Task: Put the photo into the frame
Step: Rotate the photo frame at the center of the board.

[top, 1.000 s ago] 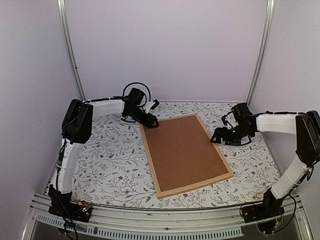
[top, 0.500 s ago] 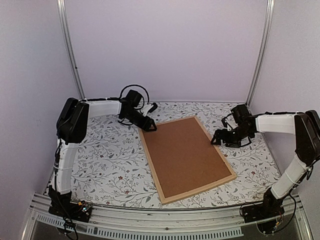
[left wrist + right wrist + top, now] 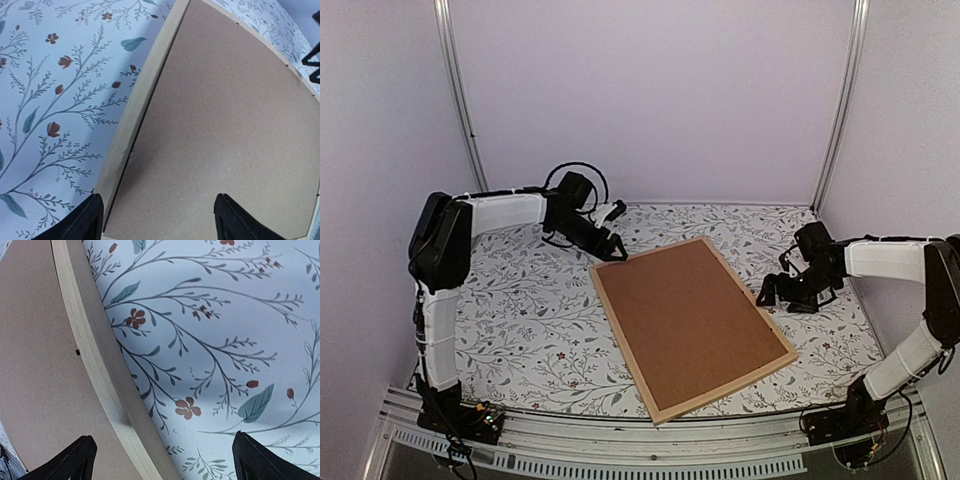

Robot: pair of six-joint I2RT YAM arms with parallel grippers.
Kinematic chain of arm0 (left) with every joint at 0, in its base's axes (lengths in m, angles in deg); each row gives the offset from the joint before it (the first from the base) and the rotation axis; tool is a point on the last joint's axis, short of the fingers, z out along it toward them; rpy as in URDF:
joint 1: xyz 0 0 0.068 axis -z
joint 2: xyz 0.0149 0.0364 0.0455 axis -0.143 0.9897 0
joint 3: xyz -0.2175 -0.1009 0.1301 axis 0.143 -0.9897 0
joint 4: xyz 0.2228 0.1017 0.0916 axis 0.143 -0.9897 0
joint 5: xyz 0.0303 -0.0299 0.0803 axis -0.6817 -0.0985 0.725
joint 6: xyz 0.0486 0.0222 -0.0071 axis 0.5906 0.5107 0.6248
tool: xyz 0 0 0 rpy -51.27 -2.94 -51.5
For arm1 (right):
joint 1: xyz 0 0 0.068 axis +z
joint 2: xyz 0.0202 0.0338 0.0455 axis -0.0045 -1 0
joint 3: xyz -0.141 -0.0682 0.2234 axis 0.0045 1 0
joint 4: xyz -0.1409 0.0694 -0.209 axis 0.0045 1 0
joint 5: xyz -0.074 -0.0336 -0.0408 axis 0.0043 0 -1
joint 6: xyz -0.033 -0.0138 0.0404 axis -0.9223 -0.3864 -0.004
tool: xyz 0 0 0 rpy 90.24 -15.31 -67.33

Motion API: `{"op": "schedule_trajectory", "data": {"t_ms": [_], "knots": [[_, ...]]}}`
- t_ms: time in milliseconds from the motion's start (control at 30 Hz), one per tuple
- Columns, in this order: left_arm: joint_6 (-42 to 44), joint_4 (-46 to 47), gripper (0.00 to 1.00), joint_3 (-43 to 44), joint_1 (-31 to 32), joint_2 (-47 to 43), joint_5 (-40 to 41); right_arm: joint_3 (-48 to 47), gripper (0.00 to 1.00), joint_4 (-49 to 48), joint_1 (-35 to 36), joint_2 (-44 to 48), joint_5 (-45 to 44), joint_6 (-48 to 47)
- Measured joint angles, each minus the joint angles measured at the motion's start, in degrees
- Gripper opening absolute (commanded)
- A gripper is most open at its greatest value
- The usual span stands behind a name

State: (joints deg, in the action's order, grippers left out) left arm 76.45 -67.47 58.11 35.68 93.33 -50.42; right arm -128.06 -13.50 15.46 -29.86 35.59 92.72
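Observation:
The frame (image 3: 620,335), thin light wood, lies flat and skewed on the flowered table with a plain brown backing board (image 3: 692,320) filling it. The photo is hidden. My left gripper (image 3: 610,250) hovers at the frame's far left corner, open. In the left wrist view its fingertips straddle the wood strip (image 3: 137,105) and the board (image 3: 225,125), with nothing between them (image 3: 157,200). My right gripper (image 3: 772,292) sits low beside the frame's right edge, open. The right wrist view shows the frame strip (image 3: 95,355) and bare cloth between that gripper's tips (image 3: 164,437).
A flowered tablecloth (image 3: 530,320) covers the table. Lilac walls with metal posts (image 3: 460,100) close the back and sides. An aluminium rail (image 3: 640,445) runs along the near edge between the arm bases.
The frame has slid and turned toward the near right. My left gripper has drawn back to the left and opened wider. My right gripper has moved nearer along the frame's right edge.

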Motion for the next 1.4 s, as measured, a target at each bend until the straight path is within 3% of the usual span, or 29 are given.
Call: {"op": "schedule_trajectory", "data": {"t_ms": [300,667,1033,1400], "knots": [[-3.3,4.3,0.84,3.9,-0.3,0.7,7.0,6.9,0.99,1.7,-0.7,9.0,2.8,5.1],[-6.6,9.2,0.84,4.2,-0.4,4.0,7.2,16.3,0.98,4.7,4.0,24.3,1.1,19.0],[-7.6,10.8,0.84,6.4,0.2,7.1,6.7,19.6,0.98,9.7,10.5,28.2,-3.3,27.7],[-7.6,10.6,0.83,8.8,0.8,10.7,6.4,20.8,0.98,4.2,15.3,24.9,-2.1,31.8]]}}
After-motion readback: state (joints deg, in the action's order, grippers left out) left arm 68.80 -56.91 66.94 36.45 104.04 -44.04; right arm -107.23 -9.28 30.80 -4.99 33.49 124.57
